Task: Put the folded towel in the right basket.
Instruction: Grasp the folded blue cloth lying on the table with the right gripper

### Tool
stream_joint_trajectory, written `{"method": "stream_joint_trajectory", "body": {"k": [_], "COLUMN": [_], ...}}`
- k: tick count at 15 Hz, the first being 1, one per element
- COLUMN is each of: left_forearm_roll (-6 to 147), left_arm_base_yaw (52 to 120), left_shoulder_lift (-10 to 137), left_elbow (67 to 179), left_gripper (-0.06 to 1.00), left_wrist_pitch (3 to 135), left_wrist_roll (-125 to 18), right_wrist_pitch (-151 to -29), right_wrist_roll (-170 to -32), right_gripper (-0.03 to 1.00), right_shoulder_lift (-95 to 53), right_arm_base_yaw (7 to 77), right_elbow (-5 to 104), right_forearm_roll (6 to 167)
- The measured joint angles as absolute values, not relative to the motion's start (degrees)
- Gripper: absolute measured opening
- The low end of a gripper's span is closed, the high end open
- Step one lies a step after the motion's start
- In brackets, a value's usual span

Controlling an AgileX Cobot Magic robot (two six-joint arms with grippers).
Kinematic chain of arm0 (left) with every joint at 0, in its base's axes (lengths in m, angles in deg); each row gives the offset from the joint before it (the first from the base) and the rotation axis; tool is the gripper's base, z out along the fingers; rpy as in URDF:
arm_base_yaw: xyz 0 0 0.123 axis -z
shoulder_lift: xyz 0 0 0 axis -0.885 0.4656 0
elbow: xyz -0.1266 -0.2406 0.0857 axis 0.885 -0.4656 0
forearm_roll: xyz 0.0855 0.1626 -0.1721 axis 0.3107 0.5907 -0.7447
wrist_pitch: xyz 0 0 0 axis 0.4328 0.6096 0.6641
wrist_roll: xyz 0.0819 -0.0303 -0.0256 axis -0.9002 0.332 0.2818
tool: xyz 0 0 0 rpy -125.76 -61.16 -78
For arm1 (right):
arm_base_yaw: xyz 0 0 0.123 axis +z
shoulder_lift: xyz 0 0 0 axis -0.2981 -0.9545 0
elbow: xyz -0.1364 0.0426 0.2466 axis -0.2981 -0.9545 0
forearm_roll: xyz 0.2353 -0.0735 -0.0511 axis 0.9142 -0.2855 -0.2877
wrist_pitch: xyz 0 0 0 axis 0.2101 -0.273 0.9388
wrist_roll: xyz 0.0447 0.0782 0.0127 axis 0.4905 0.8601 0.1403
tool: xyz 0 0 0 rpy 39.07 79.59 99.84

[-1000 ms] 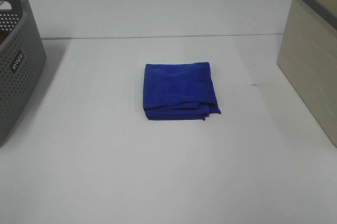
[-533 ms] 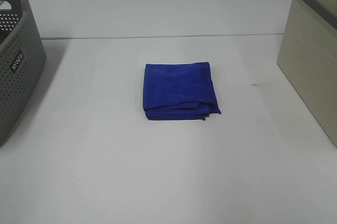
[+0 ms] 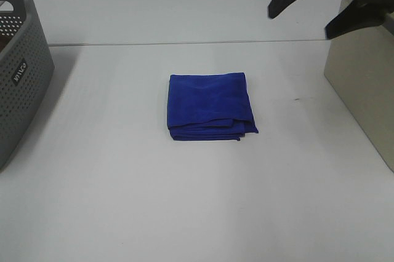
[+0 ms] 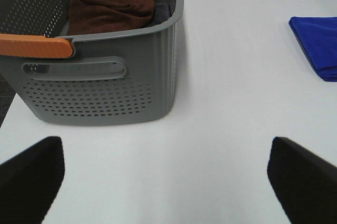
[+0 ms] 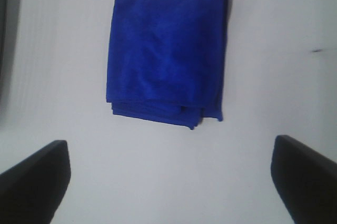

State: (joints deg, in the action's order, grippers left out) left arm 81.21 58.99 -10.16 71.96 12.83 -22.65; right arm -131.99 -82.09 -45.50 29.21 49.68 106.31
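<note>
A folded blue towel lies flat in the middle of the white table; it also shows in the right wrist view and at the edge of the left wrist view. The beige right basket stands at the table's right edge. My right gripper is open and empty, high at the far right, above and beyond the towel, next to the basket's rim. My left gripper is open and empty, out of the exterior view, near the grey basket.
A grey perforated basket stands at the left edge; the left wrist view shows a brown cloth inside it and an orange handle. A seam crosses the table behind the towel.
My right gripper has come into the exterior view at the top right, open. The towel and both baskets have not moved.
</note>
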Motion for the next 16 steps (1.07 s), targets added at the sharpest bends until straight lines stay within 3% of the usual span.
{"method": "stream_joint_trajectory", "body": {"k": [3,5,11,16], "left_forearm_roll": [81.21,81.21,81.21,81.21], "left_arm_base_yaw": [58.99,58.99,58.99,58.99], "left_shoulder_lift": [-10.16,-10.16,-10.16,-10.16], "left_elbow": [71.96,71.96,71.96,71.96], "left_gripper": [0.97,0.97,0.97,0.97], "left_wrist_pitch": [12.83,12.83,12.83,12.83], "left_wrist_roll": [-22.65,-22.65,-22.65,-22.65], "right_wrist_pitch": [-131.07,-131.30,-132.22,-132.62], "right_wrist_roll": [-85.64,-86.21,-84.90,-84.72], "right_gripper": [0.98,0.98,0.98,0.98], "right_shoulder_lift": [-57.65,-68.48,-80.79,-83.26], "right_arm_base_yaw": [29.49,29.49,29.49,29.49], "right_elbow": [52.72,60.45,69.51,70.25], "right_forearm_roll": [111.41,111.53,111.13,110.73]}}
